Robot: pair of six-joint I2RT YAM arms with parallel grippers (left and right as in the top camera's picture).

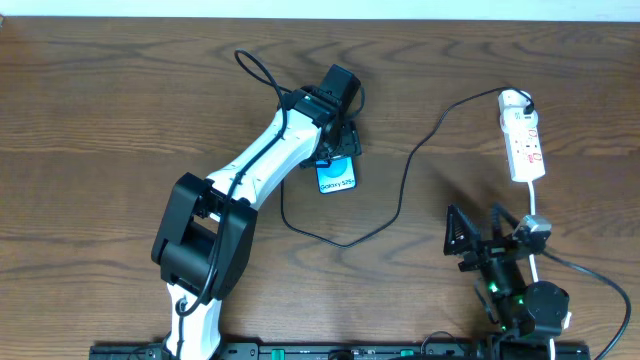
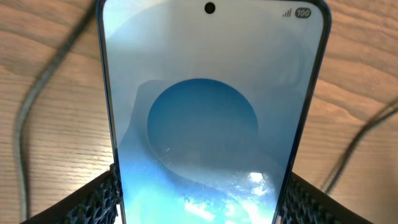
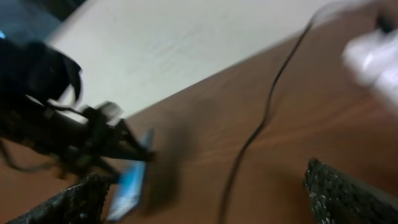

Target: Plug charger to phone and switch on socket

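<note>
In left tool, phone lengthwise, camera-end outward.

Task items: one phone; one charger, a single thin black lead looping past the phone on the right arm's side; and one socket, a single white strip lying well apart from the phone on that same side. Robot hardware: two arms, each fitted with one two-finger gripper, giving two grippers and four fingers in total: the left gripper at the phone, the right gripper well apart from the phone. Supporting surface: one wooden table.
</note>
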